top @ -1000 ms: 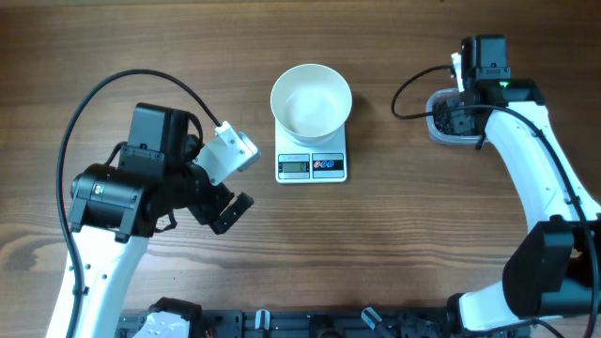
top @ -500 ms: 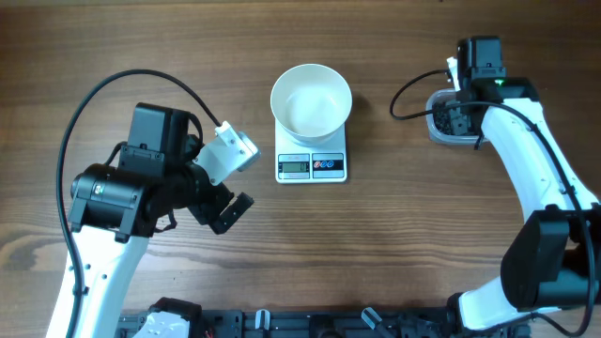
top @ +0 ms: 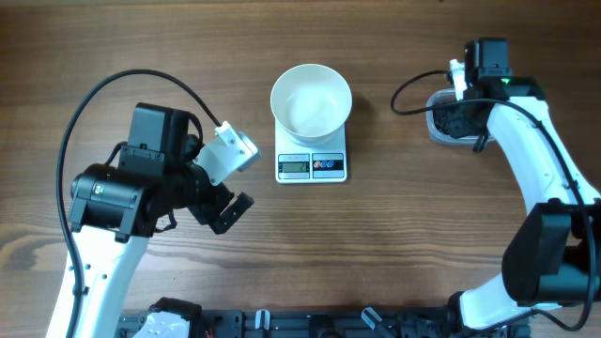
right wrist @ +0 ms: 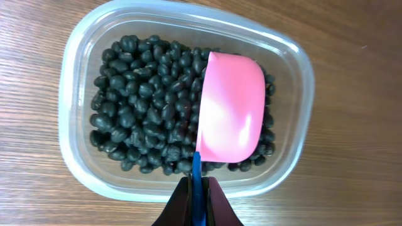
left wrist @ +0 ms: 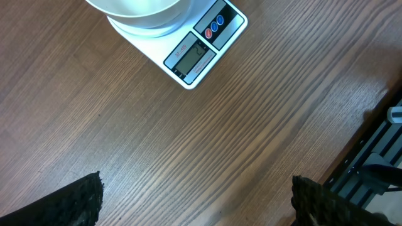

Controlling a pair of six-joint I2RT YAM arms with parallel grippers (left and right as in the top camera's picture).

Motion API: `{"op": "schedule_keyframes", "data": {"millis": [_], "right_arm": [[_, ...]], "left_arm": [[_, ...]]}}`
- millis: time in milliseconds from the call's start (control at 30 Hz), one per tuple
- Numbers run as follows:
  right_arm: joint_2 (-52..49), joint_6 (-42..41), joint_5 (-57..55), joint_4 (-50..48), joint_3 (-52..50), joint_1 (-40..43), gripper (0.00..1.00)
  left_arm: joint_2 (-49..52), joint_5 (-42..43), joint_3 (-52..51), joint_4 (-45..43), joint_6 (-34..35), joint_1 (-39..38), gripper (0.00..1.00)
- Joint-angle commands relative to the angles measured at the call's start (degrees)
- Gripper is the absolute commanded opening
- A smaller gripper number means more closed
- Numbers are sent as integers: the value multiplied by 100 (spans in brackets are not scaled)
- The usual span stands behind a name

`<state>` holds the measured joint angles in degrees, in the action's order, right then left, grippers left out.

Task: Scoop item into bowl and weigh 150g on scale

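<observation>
The beans [right wrist: 141,107] lie glossy and black in a clear rounded-rectangle tub [right wrist: 75,75], filling its floor out to the walls, at the far right of the worktop [top: 394,235]. A pink scoop [right wrist: 231,119] rests on the right half of the heap, with its cup reaching from the middle towards the tub's right wall and a thin band of beans showing past its right and near edges. Whether the cup faces up or down cannot be told. Its blue handle [right wrist: 196,182] crosses the tub's near rim, where the right fingers [right wrist: 217,201] are pinched tight on it, one to each side. A black cable [top: 406,94] loops just left of the tub. Beyond the loop a wide strip of bare wood runs left to the white bowl [top: 324,117], which holds nothing. The bowl sits on the scale [top: 311,165] at the far middle of the worktop, covering the platform and overhanging its far and side edges. Only the near strip, with the grey display and three round buttons, stays uncovered. The wood near the scale lies open down to the worktop's near edge. The left arm is at the near left, well apart from the scale. The left fingers [left wrist: 78,201] are spread wide with nothing between them, above bare wood, and the scale's near corner shows beyond them.
</observation>
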<state>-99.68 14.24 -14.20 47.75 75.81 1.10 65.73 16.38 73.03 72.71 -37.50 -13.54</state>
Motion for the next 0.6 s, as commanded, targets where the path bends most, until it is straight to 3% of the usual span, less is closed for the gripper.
{"op": "schedule_keyframes", "data": {"millis": [0,567], "right_arm": [[-138,-398,807,195,-39,278,4],[-138,-520,2774,435,-39,1464,4]], "left_arm": [[24,7,33,0,-127,33,100],[24,7,33,0,-127,33,100]]}}
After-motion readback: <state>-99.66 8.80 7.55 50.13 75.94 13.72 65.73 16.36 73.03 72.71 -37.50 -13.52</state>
